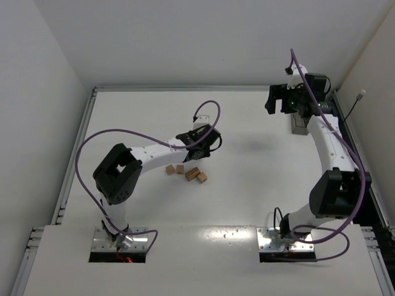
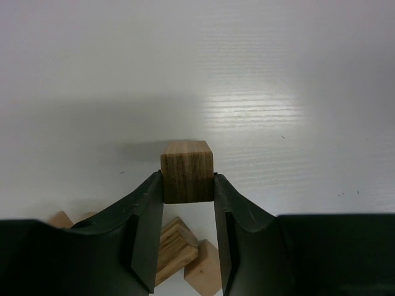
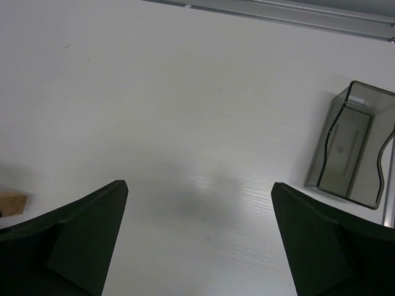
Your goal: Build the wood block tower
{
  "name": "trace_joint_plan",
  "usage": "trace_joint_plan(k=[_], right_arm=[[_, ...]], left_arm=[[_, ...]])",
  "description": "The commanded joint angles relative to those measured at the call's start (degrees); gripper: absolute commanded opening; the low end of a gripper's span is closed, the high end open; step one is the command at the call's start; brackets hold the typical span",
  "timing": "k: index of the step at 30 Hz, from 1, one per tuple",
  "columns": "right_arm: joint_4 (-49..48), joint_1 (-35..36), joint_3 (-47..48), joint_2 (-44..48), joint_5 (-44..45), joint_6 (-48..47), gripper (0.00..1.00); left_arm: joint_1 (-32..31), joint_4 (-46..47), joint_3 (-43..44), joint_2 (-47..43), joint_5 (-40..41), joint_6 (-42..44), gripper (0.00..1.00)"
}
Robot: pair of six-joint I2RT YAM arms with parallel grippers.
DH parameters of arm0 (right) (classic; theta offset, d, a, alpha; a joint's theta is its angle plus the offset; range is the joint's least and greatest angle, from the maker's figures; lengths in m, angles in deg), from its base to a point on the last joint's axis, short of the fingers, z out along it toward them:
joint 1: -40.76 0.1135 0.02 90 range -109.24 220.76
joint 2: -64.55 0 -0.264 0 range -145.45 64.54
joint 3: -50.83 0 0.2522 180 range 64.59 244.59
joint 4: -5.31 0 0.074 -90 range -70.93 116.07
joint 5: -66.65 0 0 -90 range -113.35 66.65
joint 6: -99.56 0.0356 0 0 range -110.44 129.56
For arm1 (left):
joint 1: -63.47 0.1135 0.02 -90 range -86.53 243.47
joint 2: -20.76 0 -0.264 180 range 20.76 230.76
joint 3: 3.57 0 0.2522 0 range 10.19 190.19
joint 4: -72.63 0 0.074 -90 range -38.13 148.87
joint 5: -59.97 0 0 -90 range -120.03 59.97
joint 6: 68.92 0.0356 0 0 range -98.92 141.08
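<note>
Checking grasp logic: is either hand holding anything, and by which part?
Left hand pinches one wood block by its two opposite side faces. Right hand is open, holding nothing.

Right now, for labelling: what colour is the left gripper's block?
The wood block is brown, dark-grained; left wrist view.

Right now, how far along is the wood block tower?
No tower stands yet. The left gripper is shut on one wood block, above the loose blocks lying on the table. The right gripper is open and empty. All the stacking is left.
</note>
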Motion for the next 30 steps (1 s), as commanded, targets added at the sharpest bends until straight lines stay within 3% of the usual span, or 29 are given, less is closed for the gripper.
trace_joint_plan(k=[1, 10, 19, 30], right_arm=[[-2.9, 0.3, -0.9, 2.9, 3.5, 2.3, 1.00], [-2.9, 1.4, -2.0, 2.2, 1.8, 2.9, 1.00], [-2.3, 1.4, -0.9, 0.7, -1.4, 2.3, 1.00], [-2.3, 1.9, -0.4, -0.5, -1.5, 2.3, 1.00]], left_arm=[[1.9, 0.0, 2.9, 1.0, 1.5, -2.3, 0.00], [6.3, 0.5, 4.0, 3.6, -1.0, -3.1, 0.00], [6.4, 1.1, 4.0, 4.7, -4.2, -2.6, 0.00], [4.3, 1.1, 0.3, -1.4, -5.8, -4.4, 0.00]])
